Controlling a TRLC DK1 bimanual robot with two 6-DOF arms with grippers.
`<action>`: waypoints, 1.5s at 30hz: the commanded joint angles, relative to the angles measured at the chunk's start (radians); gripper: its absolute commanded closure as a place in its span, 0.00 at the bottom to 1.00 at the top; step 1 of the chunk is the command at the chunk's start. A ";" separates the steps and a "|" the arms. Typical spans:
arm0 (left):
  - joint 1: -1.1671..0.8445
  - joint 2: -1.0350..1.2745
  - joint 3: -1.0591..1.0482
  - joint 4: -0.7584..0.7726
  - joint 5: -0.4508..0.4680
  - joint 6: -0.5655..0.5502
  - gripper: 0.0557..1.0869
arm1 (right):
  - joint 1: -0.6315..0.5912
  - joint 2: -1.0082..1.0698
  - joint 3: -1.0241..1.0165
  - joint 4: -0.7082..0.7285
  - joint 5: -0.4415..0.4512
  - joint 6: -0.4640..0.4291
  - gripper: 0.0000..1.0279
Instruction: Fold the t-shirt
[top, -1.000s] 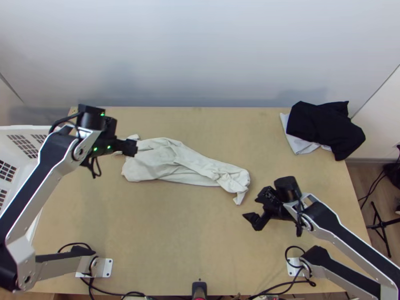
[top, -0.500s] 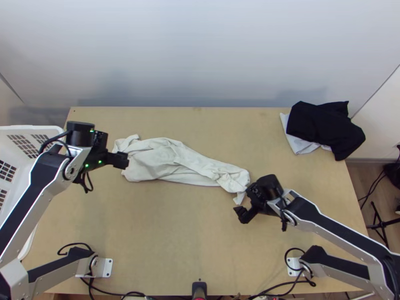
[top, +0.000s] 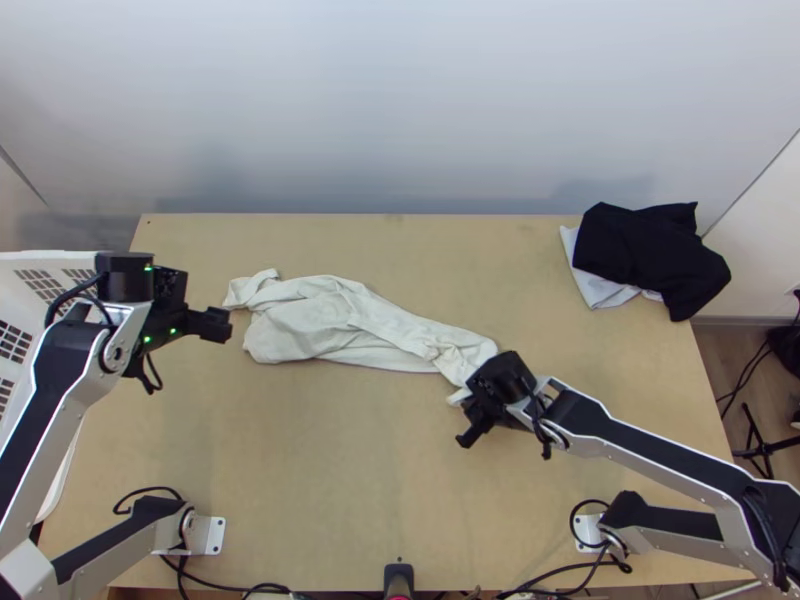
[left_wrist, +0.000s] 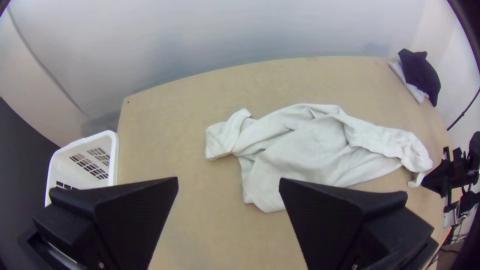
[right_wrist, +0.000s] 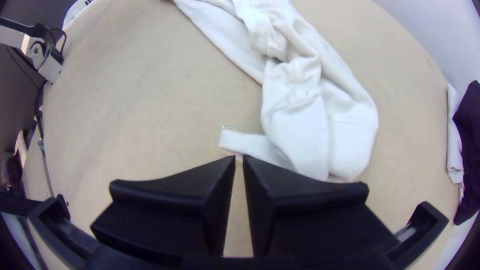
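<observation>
**Pale t-shirt bunched lengthwise, right gripper at its end**

We find the t-shirt (top: 330, 325) rumpled into a long strip on the table (top: 350, 480), slanting from the left part of the far half toward the middle of the right side. Wood runs all round it, a narrower band toward the far edge, a broad one toward the near edge. The left gripper (top: 224, 325) hangs between the left edge and the shirt, fingers spread well apart. The right gripper (top: 470, 432) is at the strip's right end — in its wrist view the fingertips (right_wrist: 250, 162) stand almost together, wood showing through the slit. At the far right corner we note a black cloth (top: 650, 250) over a light grey cloth (top: 590, 285), the black one jutting past the right edge. A white basket (left_wrist: 114, 155) stands off the left edge.

Hidden: the right gripper covers some of the shirt's end — we cannot tell whether they touch. Folds hide the sleeves and collar from us. The top view cuts off the basket, and the left arm (top: 45, 400) covers part of it and of the left edge.
</observation>
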 joint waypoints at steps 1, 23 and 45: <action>0.053 -0.031 -0.047 0.003 0.000 0.040 0.05 | 0.011 0.010 0.161 -0.137 0.017 -0.008 0.97; 0.050 -0.037 -0.134 0.063 0.001 0.058 0.05 | -0.113 0.004 0.254 -0.352 -0.297 0.194 0.15; 0.118 -0.052 -0.217 0.162 0.001 0.121 0.05 | -0.202 0.284 0.299 -0.293 -0.211 0.508 0.16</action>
